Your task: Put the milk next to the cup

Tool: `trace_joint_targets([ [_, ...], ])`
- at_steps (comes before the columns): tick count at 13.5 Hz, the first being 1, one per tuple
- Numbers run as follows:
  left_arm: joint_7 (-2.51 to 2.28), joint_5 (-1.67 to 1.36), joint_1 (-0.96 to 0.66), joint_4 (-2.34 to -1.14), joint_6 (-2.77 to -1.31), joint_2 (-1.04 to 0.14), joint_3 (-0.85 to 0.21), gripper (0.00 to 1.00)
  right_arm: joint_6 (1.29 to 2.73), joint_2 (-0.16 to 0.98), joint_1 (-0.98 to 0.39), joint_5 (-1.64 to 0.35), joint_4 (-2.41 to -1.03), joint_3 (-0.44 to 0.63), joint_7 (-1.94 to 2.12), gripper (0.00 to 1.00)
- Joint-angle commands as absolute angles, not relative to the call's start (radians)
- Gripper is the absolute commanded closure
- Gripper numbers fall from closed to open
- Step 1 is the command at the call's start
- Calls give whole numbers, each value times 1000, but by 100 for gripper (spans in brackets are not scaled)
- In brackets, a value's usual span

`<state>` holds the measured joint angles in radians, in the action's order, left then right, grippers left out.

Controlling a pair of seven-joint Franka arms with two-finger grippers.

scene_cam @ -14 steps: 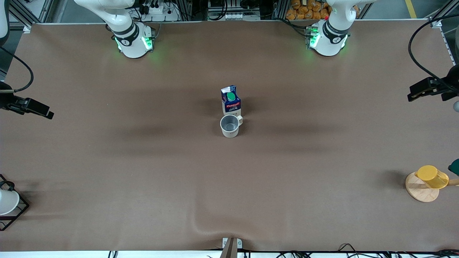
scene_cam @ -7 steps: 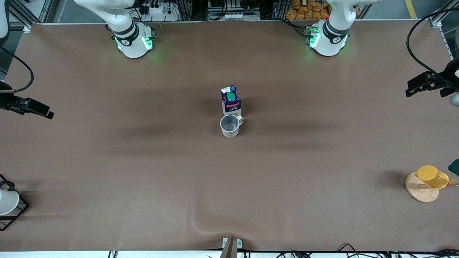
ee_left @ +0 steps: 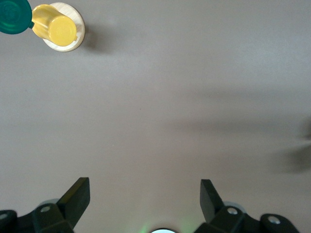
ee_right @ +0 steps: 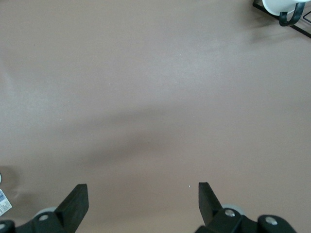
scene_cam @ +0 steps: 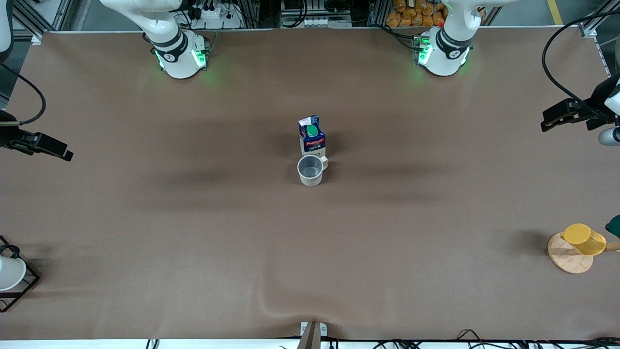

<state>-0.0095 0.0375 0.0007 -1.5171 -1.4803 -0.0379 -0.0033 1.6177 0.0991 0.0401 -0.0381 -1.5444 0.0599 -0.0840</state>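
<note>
The milk [scene_cam: 311, 135], a dark-blue carton with a green cap, stands upright at the middle of the table. The cup [scene_cam: 310, 170], a beige mug with a grey inside, stands right beside it, nearer to the front camera. My left gripper [scene_cam: 552, 120] hangs high over the left arm's end of the table, far from both. It is open and empty in the left wrist view [ee_left: 144, 187]. My right gripper [scene_cam: 58, 149] hangs over the right arm's end of the table. It is open and empty in the right wrist view [ee_right: 143, 191].
A yellow plastic cup [scene_cam: 583, 239] hangs on a wooden mug stand with a round base near the front corner at the left arm's end, with a green thing [scene_cam: 614, 225] beside it. A white cup [scene_cam: 9, 272] in a black wire frame stands at the right arm's end.
My left gripper has moved a little toward the middle of the table. The right arm, the milk and the cup have not moved.
</note>
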Motion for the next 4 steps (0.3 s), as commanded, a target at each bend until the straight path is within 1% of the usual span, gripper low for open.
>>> trace_joint_targets([
  [1, -28, 31, -8, -1526, -1470, -21, -5, 0, 1620, 74, 57, -28, -1572, 44, -74, 0],
  [4, -73, 37, 9, -1523, -1470, -17, -47, 0, 1618, 74, 57, -28, -1572, 44, -74, 0],
])
